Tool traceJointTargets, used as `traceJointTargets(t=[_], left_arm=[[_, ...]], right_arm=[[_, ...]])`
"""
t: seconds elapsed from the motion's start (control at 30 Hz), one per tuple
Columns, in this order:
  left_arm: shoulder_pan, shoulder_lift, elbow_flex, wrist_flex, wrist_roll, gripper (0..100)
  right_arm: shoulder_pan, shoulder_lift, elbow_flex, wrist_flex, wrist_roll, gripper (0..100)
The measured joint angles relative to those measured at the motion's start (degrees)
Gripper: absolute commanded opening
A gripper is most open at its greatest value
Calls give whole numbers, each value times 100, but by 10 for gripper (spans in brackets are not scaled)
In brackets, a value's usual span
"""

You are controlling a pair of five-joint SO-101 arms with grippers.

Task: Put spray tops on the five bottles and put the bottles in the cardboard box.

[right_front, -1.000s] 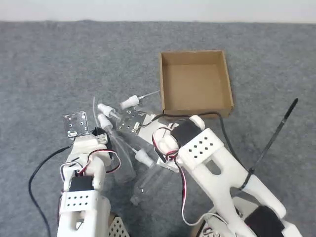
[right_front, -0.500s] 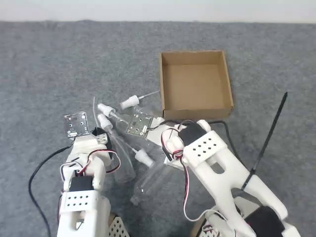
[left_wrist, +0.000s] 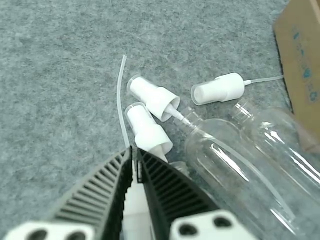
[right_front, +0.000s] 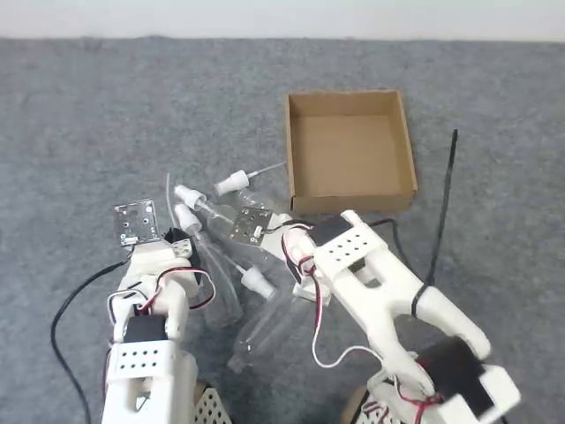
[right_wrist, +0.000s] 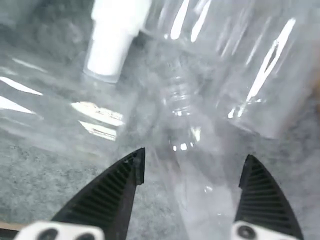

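Grey carpeted table [right_front: 88, 106] | right claw [right_wrist: 192, 160] released, jaws either side of a clear bottle [right_wrist: 185, 110], arm lowered over the pile this last second | left claw [left_wrist: 134, 152] clenched beside spray tops [left_wrist: 150, 132] | cardboard box [right_front: 349, 150] empty: grasp pending

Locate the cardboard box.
High view: the box sits open on the carpet, right of centre, beyond the right arm; a loose spray top lies just to its left.
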Motion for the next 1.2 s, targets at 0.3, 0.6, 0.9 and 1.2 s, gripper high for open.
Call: traceJointTargets(t=[0.3,0.6,0.9,1.2], left_arm=[[9,0,0,0,0,12],[18,0,0,0,0,12],[18,0,0,0,0,12],[0,0,0,0,0,12]], right_arm=[[88,396,-9,-79,44,274],[229,475,-9,-79,79,187],[387,475,-9,53,88,188],[677,475,-167,457,-62,188]])
